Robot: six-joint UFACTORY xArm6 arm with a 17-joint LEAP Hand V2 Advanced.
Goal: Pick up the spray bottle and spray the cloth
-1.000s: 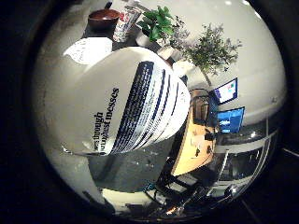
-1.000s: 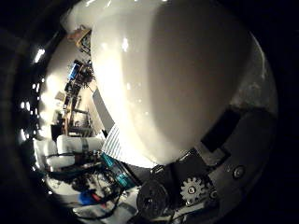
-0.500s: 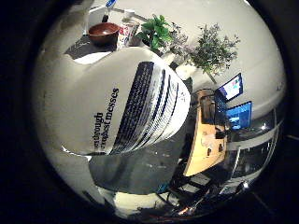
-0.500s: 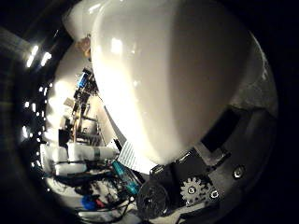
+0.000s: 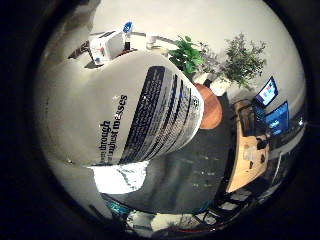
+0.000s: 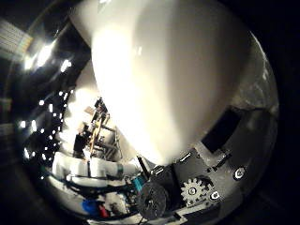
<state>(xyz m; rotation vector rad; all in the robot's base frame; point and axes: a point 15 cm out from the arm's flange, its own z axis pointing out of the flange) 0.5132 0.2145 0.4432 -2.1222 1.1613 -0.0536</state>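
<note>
In the little finger side palm view we see the spray bottle (image 5: 125, 110) filling the left and centre of the frame, its white body and dark printed label very close to the palm. Past its upper edge, at the upper left of the frame, a small white box (image 5: 106, 46) sits with a blue-topped item just beside it, and two leafy green plants (image 5: 240, 62) stand at the upper centre and upper right. A round brown wooden top (image 5: 210, 107) peeks out just right of the bottle's body, beside the dark bench (image 5: 200, 165) that spreads across the lower centre. A pale, crumpled cloth (image 5: 120, 177) shows just under the bottle at the lower left centre. At the right edge we make out lit blue screens (image 5: 272, 107) and a light wooden desk (image 5: 247, 160). In the thumb side palm view the bottle's smooth white surface takes up the upper centre and right, again pressed close to the camera. The robot hand (image 6: 197, 187) shows at the lower right as black parts with a pale gear, lying against the bottle's side. We cannot tell from either view whether its fingers are curled round the bottle or spread.
</note>
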